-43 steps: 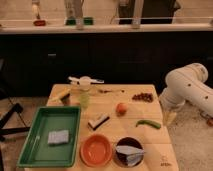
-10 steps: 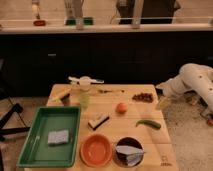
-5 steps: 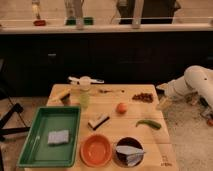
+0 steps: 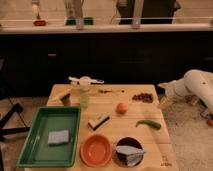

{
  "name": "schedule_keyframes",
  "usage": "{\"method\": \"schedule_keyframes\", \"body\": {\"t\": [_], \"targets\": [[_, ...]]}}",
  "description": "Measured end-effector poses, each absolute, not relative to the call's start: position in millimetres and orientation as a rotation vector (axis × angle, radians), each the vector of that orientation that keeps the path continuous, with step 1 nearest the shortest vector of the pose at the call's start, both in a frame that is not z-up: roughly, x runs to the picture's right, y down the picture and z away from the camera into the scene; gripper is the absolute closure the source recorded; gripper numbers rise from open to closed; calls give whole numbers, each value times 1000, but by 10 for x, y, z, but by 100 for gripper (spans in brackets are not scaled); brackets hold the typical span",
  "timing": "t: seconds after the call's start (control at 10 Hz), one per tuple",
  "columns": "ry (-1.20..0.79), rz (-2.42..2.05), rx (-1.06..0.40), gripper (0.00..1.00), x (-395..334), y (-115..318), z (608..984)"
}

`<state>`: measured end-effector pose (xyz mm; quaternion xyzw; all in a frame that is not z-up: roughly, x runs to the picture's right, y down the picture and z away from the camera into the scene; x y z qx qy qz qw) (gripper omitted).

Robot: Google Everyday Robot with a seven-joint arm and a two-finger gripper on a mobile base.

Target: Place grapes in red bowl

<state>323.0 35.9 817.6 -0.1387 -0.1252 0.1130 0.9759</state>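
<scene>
At mid-right the gripper [image 4: 164,97] is seen, fingers apart, near the dark reddish-brown grape bunch [image 4: 143,97]; the glossy orange-red round bowl [image 4: 96,150] is set lower centre.

no legible txt; small mark [image 4: 165,162] on table [image 4: 112,107] corner unreadable.

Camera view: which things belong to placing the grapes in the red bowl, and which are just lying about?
Job: grapes, far right of the table; red bowl, near edge, empty; gripper, open, just off the right edge by the grapes.
Lying about: orange fruit, green pepper, dark bowl, green tray, sponge.
</scene>
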Motion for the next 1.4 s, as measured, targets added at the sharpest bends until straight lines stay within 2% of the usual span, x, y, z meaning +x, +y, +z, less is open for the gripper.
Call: {"method": "schedule_keyframes", "body": {"t": [0.4,0.7,1.4], "targets": [[-165,186,-269,20,3258,74,8862],[-104,197,-314,20,3322,75,9251],[-59,265,-416,20,3469,219,9498]]}}
